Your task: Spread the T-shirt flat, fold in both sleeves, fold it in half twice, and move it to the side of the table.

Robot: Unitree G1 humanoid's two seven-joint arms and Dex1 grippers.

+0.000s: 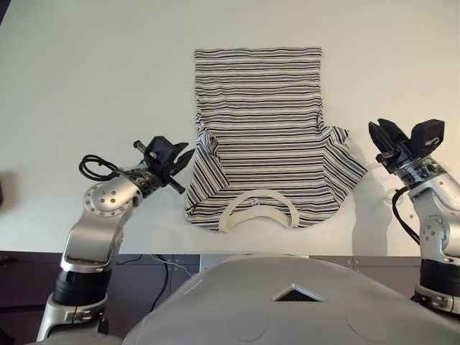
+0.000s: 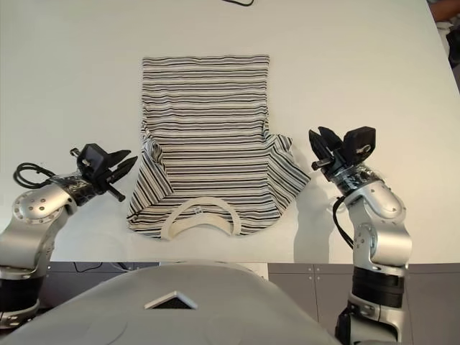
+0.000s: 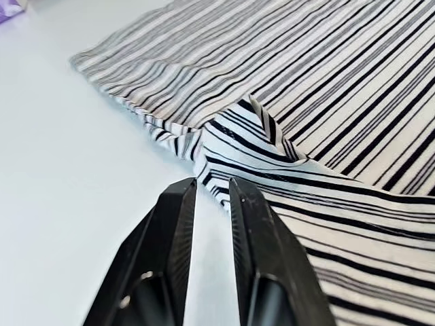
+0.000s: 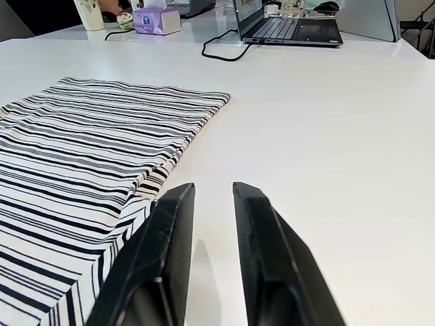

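White tabletop, smooth and matte, with the striped T-shirt lying mostly flat mid-table. It's soft knit. The left sleeve and right sleeve are creased and bunched, and the cream ribbed collar curves at the near end. I'd say it's the sleeve-folding step. The left gripper sits just beside the shirt's left sleeve and the right gripper beside its right edge. Both have fingers apart and empty. Next: pinch a sleeve edge cleanly.
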